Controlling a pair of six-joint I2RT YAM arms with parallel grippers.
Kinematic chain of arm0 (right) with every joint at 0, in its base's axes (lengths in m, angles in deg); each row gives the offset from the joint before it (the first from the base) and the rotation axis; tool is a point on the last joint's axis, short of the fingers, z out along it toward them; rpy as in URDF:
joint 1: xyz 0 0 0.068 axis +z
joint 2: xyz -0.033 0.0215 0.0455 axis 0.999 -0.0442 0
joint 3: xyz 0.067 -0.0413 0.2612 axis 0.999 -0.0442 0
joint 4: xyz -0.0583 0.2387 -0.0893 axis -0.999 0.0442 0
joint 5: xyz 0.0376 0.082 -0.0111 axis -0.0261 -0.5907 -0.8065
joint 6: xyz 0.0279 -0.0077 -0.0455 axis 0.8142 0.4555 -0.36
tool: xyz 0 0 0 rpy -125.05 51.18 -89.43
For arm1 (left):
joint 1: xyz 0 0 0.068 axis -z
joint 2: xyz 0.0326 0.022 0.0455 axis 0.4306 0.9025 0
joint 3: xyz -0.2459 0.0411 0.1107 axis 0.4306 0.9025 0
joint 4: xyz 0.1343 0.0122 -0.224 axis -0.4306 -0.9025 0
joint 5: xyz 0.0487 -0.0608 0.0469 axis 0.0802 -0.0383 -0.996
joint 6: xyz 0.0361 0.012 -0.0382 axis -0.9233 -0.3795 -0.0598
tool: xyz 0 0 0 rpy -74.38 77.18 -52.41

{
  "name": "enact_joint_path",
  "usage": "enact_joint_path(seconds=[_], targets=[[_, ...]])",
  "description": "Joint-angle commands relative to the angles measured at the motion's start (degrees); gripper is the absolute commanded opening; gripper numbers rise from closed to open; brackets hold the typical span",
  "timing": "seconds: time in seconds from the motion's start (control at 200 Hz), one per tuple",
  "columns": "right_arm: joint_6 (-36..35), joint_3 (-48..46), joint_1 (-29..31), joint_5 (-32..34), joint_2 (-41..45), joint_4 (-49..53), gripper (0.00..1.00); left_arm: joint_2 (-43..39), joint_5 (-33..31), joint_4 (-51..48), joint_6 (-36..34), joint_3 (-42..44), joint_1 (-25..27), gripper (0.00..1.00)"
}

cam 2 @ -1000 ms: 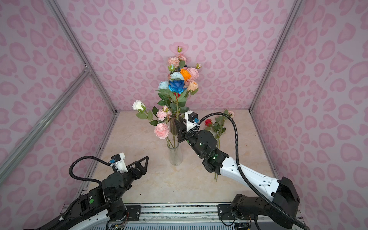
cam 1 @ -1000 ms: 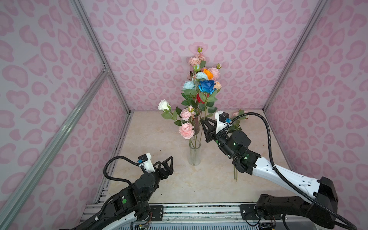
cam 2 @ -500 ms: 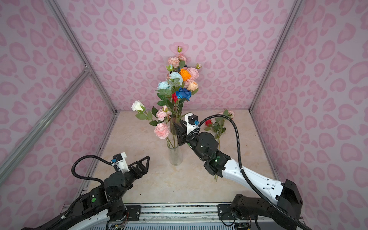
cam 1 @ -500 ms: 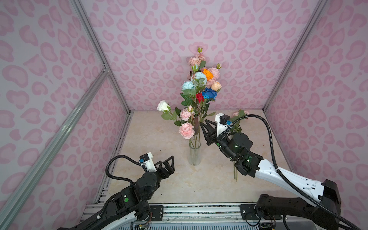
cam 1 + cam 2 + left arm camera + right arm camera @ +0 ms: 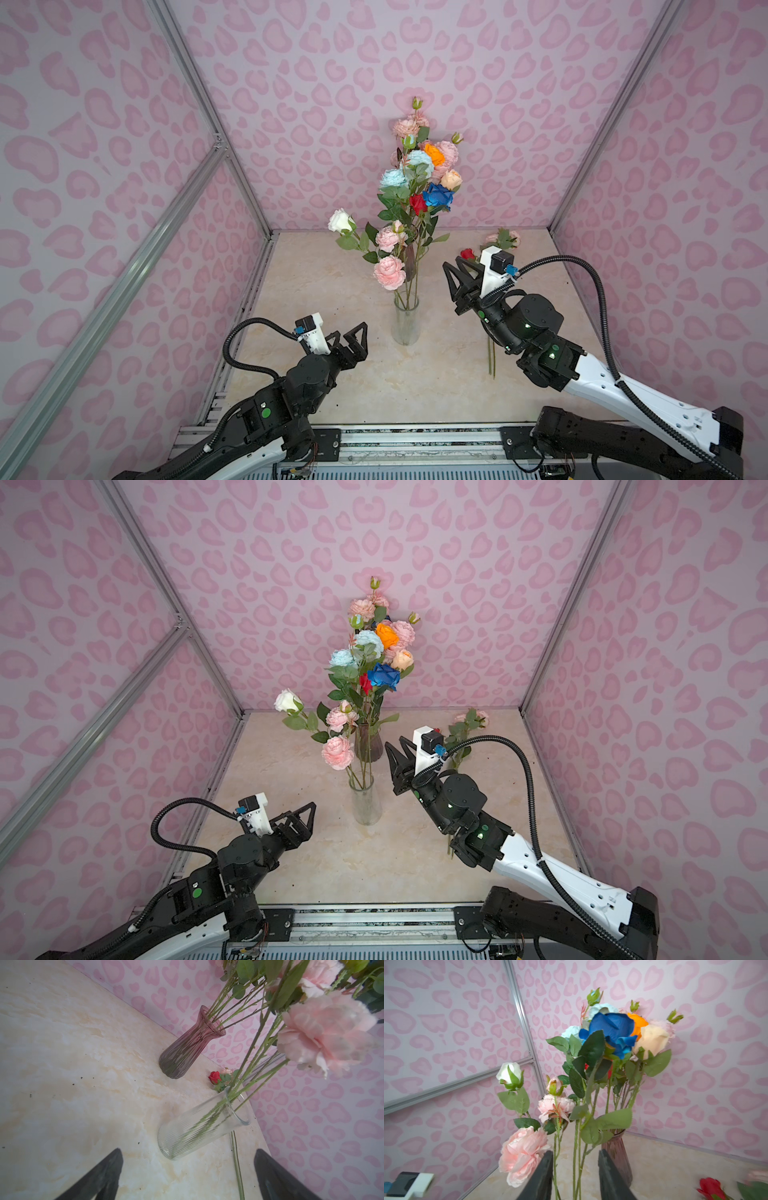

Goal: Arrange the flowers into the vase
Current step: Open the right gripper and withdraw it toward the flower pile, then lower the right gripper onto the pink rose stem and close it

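A clear ribbed vase (image 5: 405, 322) (image 5: 199, 1126) stands mid-table holding several flowers: pink peonies (image 5: 389, 272), a white rose (image 5: 340, 220) and a dark blue rose (image 5: 436, 195) (image 5: 612, 1028) among light blue, orange, peach and red blooms. My right gripper (image 5: 451, 262) (image 5: 575, 1152) hovers open just right of the stems, touching none; in its wrist view the stems show beyond the gap. My left gripper (image 5: 351, 332) (image 5: 188, 1150) is open and empty, low on the vase's left. A red rose (image 5: 467, 253) and a pink flower (image 5: 505, 239) lie on the table at the right.
A purple ribbed vase (image 5: 368, 746) (image 5: 187, 1051) with several stems stands behind the clear one. The lying flowers' stems (image 5: 491, 357) run under my right arm. Pink patterned walls with metal rails (image 5: 232, 166) close in three sides.
The dark blue rose has sunk lower into the bunch. My right gripper has let go, opened wider and drawn back to the right. The left arm has edged slightly forward.
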Motion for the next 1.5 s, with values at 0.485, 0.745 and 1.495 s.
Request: enact_joint_path(seconds=[0.485, 0.745, 1.495], targets=[[21.5, 2.8, -37.0, -10.5, -16.3, 31.5, 0.36, 19.1, 16.8, 12.4, -12.7, -8.1, 0.0, 0.99], [17.8, 12.9, -42.6, -15.1, -33.1, 40.3, 0.36, 21.4, 20.9, 11.6, -7.5, -6.7, 0.0, 0.98], [16.9, 15.4, -44.9, -21.3, -51.1, 37.1, 0.19, 23.9, 25.3, 13.9, -3.2, -4.2, 0.2, 0.96]])
